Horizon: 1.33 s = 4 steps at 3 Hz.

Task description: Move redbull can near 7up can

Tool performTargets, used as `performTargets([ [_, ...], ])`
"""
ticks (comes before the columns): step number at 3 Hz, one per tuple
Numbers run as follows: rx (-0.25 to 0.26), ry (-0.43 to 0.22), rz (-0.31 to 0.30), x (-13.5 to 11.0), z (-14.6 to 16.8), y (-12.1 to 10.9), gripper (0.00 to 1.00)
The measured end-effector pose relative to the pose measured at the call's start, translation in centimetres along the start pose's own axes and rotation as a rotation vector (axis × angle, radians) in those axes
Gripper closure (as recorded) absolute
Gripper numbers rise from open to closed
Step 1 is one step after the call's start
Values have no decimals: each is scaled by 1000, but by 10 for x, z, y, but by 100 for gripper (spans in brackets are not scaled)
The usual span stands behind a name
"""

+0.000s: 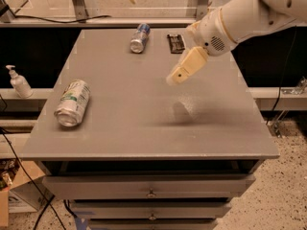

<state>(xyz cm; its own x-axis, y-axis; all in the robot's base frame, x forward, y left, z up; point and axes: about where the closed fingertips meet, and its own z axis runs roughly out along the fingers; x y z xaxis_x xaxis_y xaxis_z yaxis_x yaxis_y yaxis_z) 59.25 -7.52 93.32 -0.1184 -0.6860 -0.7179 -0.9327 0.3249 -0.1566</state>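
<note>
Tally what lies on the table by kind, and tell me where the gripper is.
Cans: 2 (redbull can, 7up can, both on their sides)
Dark packet: 1
Total: 3
The gripper hovers over the middle of the table, touching none of them.
</note>
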Motion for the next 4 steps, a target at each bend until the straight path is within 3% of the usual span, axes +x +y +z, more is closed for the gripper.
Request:
performTargets([
  [1, 7, -62, 68, -9, 39, -36, 0],
  [2, 5, -71, 79, -10, 47, -42, 0],
  [3, 37, -126, 115, -14, 55, -47, 0],
  [4, 102, -264, 170, -37, 83, -71, 0],
])
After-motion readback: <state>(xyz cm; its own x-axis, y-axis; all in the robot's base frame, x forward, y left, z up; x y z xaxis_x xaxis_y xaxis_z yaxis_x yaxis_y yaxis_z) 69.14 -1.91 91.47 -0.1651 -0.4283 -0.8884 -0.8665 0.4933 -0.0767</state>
